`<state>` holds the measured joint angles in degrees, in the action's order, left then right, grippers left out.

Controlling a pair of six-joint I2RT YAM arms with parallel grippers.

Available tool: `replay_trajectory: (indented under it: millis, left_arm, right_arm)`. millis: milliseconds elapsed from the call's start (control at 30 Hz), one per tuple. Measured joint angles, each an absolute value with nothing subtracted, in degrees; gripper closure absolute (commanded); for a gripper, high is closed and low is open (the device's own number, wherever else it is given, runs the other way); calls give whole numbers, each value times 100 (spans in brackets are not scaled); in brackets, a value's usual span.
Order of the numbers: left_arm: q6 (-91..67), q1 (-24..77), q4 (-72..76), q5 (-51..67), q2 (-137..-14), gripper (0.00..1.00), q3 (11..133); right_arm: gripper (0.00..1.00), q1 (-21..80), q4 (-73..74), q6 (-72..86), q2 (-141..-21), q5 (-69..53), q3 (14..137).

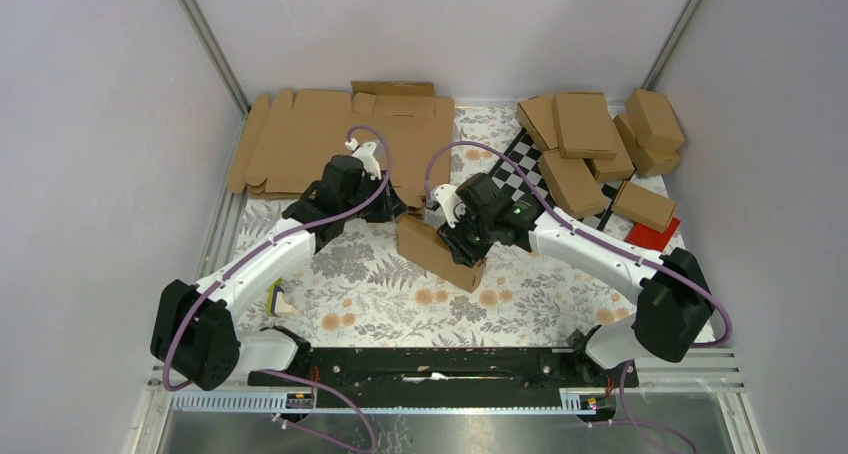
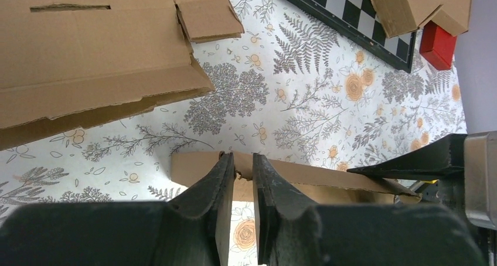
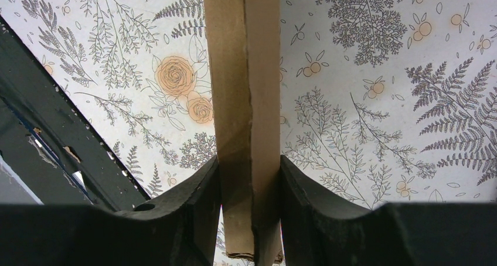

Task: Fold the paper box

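Observation:
The paper box (image 1: 430, 256) is a slim brown carton, partly folded, standing on edge at the middle of the floral mat. My right gripper (image 1: 458, 242) is shut on its right end. In the right wrist view the folded walls (image 3: 240, 72) run straight up between the right gripper's (image 3: 249, 166) fingers, pressed on both sides. My left gripper (image 1: 398, 212) is at the carton's far left end. In the left wrist view the left gripper (image 2: 241, 159) has its fingers drawn close together, pinching the top edge of the carton (image 2: 316, 178).
Flat cardboard blanks (image 1: 340, 139) lie at the back left. Several folded boxes (image 1: 600, 139) are heaped at the back right over a chequered board (image 1: 530, 169), with a red block (image 1: 652, 236) beside them. A small white and yellow item (image 1: 283, 302) lies near the left arm.

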<state>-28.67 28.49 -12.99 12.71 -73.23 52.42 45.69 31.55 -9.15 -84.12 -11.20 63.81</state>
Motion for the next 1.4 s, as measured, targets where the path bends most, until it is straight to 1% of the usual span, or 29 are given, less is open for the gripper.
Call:
replay_trajectory:
  millis: [300,433,533,633,733,967,1067,1133,1200,1400]
  left_arm:
    - [-2851,2958,-1417,1022,-7317,83,5234]
    - [-2853,3000,-1426,906,-7288,83,5186]
    - [-2856,3024,-1413,854,-7275,83,5157]
    - [-2858,3035,-1413,829,-7260,82,5111]
    - [-2860,3039,-1428,810,-7244,81,5092]
    - [-2893,3048,-1417,766,-7229,81,5046]
    - [-2897,3050,-1411,762,-7216,80,5033]
    - [-2899,3055,-1404,751,-7199,80,5011]
    - [-2902,3061,-1400,735,-7196,80,5011]
    - [-2952,3087,-1363,674,-7194,80,4998]
  right_arm:
    - [56,4569,3190,-915,-8434,-1120,6412]
    - [44,4569,3264,-893,-8462,-1122,6449]
    - [32,4569,3404,-856,-8482,-1118,6449]
    - [23,4569,3468,-799,-8482,-1111,6460]
    - [19,4569,3492,-722,-8479,-1059,6488]
    - [15,4569,3535,-399,-8305,-764,6547]
    - [11,4569,3553,-239,-8106,-676,6547]
    - [11,4567,3566,-97,-7926,-642,6545]
    - [13,4569,3570,71,-7697,-558,6536]
    - [27,4569,3691,666,-6978,-298,6453]
